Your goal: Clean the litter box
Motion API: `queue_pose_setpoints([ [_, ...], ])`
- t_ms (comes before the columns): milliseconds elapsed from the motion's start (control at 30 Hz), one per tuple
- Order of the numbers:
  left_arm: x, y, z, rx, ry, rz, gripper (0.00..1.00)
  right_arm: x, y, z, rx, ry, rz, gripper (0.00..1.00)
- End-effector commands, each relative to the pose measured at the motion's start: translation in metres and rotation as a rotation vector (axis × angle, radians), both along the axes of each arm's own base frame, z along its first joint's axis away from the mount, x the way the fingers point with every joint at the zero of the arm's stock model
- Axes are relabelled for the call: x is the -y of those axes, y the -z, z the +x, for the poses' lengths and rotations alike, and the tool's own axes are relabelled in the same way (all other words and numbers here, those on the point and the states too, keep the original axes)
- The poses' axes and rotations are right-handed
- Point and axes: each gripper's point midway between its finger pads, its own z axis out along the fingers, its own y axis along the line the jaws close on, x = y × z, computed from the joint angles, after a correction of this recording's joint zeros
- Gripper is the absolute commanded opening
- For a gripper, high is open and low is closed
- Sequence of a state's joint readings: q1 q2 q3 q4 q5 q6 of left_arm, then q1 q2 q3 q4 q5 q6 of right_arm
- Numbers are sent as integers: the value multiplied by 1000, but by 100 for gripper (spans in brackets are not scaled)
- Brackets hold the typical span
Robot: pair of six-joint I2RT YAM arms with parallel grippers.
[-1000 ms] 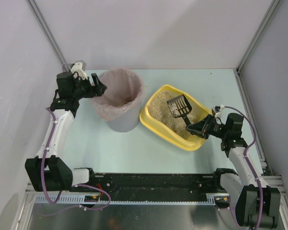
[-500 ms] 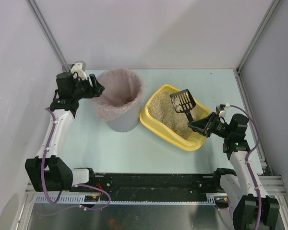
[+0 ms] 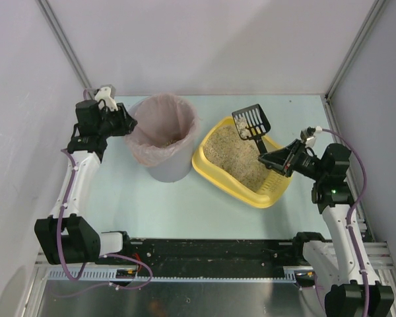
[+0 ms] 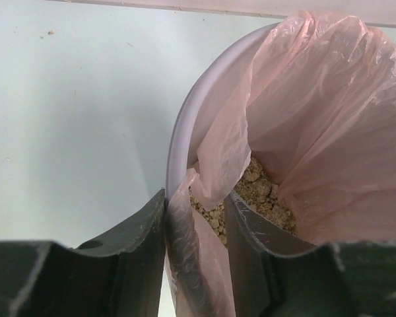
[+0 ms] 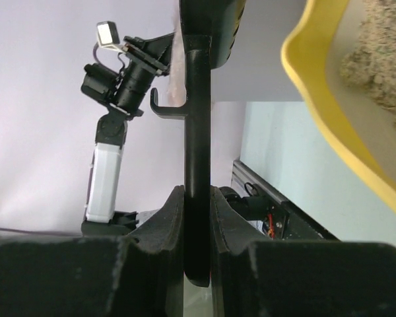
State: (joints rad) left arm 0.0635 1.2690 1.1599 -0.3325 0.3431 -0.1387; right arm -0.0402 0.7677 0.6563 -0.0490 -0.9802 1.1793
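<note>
**Scoop lifted over the litter, left arm at the bin**

The grey bin [image 3: 166, 170] stands on the pale green counter [image 3: 152, 205], lined with a pink bag [image 3: 164, 119]. The litter box [image 3: 202, 166], a shallow yellow tray of beige sand, sits on the counter just beside the bin on the right arm's side. Its slotted rim is at the end farther from the bin.

The right gripper [image 3: 269, 158] has its fingers clenched on the handle of the black slotted scoop [image 3: 251, 123]. The scoop's head is raised above the box's back rim, well apart from the bin. The right wrist view shows the handle [image 5: 197, 132] pinched upright between the two pads.

The left gripper [image 3: 128, 123] is at the bin's rim on the side away from the litter box. Its fingers [image 4: 140, 231] straddle the rim [image 4: 177, 129] and a fold of the bag [image 4: 317, 132]. I cannot tell whether they are pressing on it. Beige clumps [image 4: 261, 191] lie in the bottom of the bin.
</note>
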Motion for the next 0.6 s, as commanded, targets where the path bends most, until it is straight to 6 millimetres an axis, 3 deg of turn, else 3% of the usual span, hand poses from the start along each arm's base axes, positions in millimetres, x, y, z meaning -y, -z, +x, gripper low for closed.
queue_pose_setpoints([
  [0, 12, -37, -2, 97, 65, -10, 41, -12, -47, 1, 62, -11, 30, 0],
  [67, 14, -39, -3, 100, 71, -17, 40, -22, -54, 1, 61, -46, 16, 0],
  [100, 14, -39, -3, 100, 72, -17, 40, -25, -66, 0, 85, -57, 10, 0],
  [367, 16, -42, -4, 104, 78, -28, 39, -57, -88, 12, 67, -142, 26, 0],
  [567, 17, -40, -3, 98, 83, -36, 39, -99, -99, 26, 120, -217, 13, 0],
])
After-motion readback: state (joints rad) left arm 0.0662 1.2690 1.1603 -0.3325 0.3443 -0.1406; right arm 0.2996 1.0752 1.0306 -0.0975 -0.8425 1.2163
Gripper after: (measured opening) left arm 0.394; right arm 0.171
